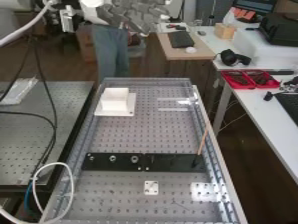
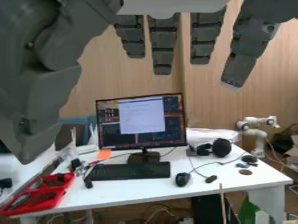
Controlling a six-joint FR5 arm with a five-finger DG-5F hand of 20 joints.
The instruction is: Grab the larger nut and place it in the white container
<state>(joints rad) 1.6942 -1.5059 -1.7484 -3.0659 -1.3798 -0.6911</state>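
**Hand high and open, larger nut down on the bar, step = approach**

High view, left to right:
- Smaller nut (image 1: 91, 158): lower left of the frame, at the near-left end of the black bar (image 1: 106, 167).
- Larger nut (image 1: 112, 158): same bar, just right of it, left of frame centre. Reads round, so no long axis to line up with. Can't tell how it sits underneath.
- White container (image 1: 115, 99): left of centre, above the nut in the frame, nearly the same column.
- Bearing (image 1: 134, 159): right of the larger nut, closing the row of 3.
- Hand (image 1: 136, 17): top of the frame, just left of centre, well apart from the bench (image 1: 126, 136).

Hand state: fingers straight and spread, wide open, nothing held.

Key relation: nut lies far down the frame from the hand and slightly left, with the container between them in the picture. 1 hand, so no choice of side. Judgement: go past the container, come down over the bar, pinch narrow. Neighbours on both sides are near, so a wide grasp could knock 1 or take the wrong part. Carry after that is short, back up the frame.

Wrist view: red tray (image 2: 41, 192), keyboard (image 2: 130, 171), monitor (image 2: 141, 121) and headphones (image 2: 214, 147) beyond the fingers. Palm faces the desk (image 2: 199, 186) side, so I'd reorient before descending.
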